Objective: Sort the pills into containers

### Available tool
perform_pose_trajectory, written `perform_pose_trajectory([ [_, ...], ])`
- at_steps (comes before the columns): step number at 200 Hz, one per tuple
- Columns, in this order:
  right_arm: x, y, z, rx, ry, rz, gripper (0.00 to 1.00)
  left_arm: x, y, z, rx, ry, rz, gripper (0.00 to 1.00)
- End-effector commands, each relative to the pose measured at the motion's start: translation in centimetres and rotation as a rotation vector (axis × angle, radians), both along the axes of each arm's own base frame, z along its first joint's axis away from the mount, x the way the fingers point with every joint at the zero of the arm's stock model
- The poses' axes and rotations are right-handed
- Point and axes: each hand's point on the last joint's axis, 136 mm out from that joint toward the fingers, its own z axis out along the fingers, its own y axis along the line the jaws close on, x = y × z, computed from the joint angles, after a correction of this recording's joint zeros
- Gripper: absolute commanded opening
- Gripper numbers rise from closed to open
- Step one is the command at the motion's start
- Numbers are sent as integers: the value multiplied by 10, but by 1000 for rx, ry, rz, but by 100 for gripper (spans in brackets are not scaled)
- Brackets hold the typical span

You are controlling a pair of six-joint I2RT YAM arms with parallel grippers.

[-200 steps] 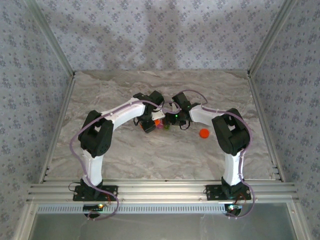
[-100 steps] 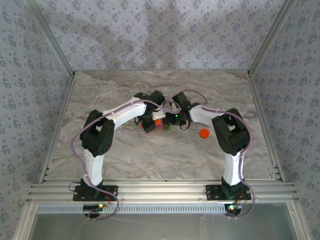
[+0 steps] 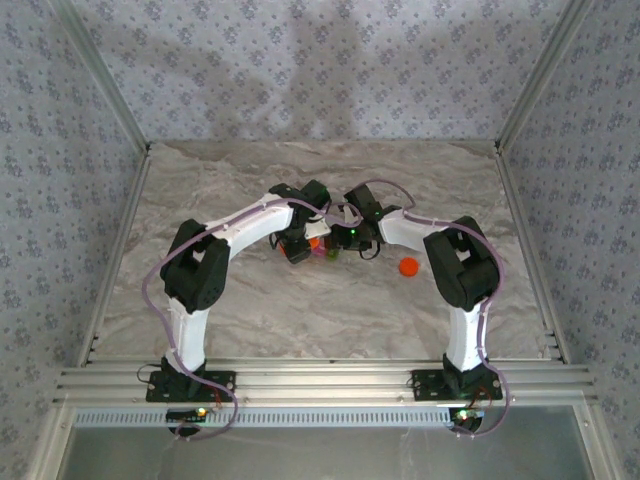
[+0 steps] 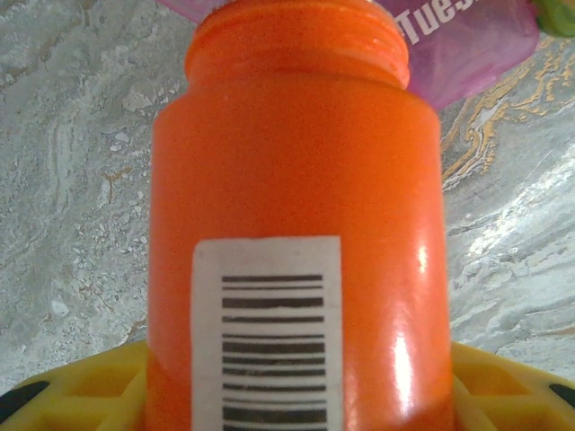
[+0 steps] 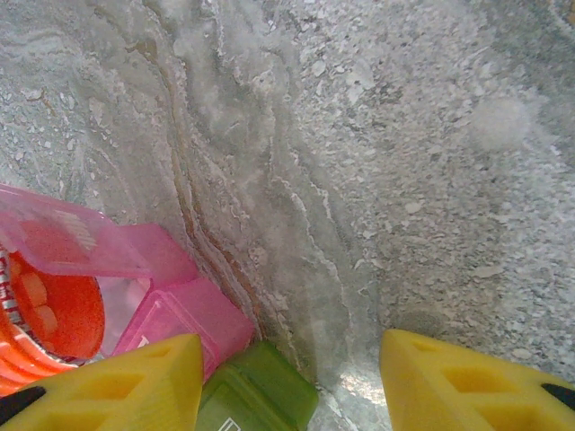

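- The left gripper [image 4: 287, 404] has its yellow fingers clamped on the orange bottle [image 4: 296, 180], which is uncapped; a white barcode label [image 4: 268, 337] faces the camera.
- Just past the bottle's mouth, a pink flap [image 4: 467, 45] reads "Tues".
- The right gripper [image 5: 296, 382] is about half open over the table [image 5: 404, 180].
- The green compartment [image 5: 256, 395] sits just beside one of its fingers, with the pink compartment [image 5: 184, 314] right behind it, lid up.
- Beyond those, pills [image 5: 34, 292] lie inside the bottle's mouth.
- The orange cap [image 3: 407, 266] lies well off to the right gripper's right.
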Motion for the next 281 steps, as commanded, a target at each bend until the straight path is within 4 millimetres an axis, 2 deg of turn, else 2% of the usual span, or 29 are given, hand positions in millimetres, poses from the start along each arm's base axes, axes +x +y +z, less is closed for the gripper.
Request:
perform_pose_trajectory([
  [1, -14, -15, -27, -65, 81, -20, 56, -4, 10, 3, 64, 16, -19, 0],
  [123, -14, -15, -26, -63, 80, -20, 56, -15, 5, 3, 34, 73, -19, 0],
  [151, -13, -16, -25, -62, 79, -21, 56, -18, 5, -2, 41, 91, -22, 0],
  [243, -12, -16, -23, -60, 76, -23, 56, -13, 3, -12, 48, 89, -21, 0],
  [281, -12, -16, -19, -56, 72, -21, 56, -9, 4, -8, 36, 76, -11, 0],
])
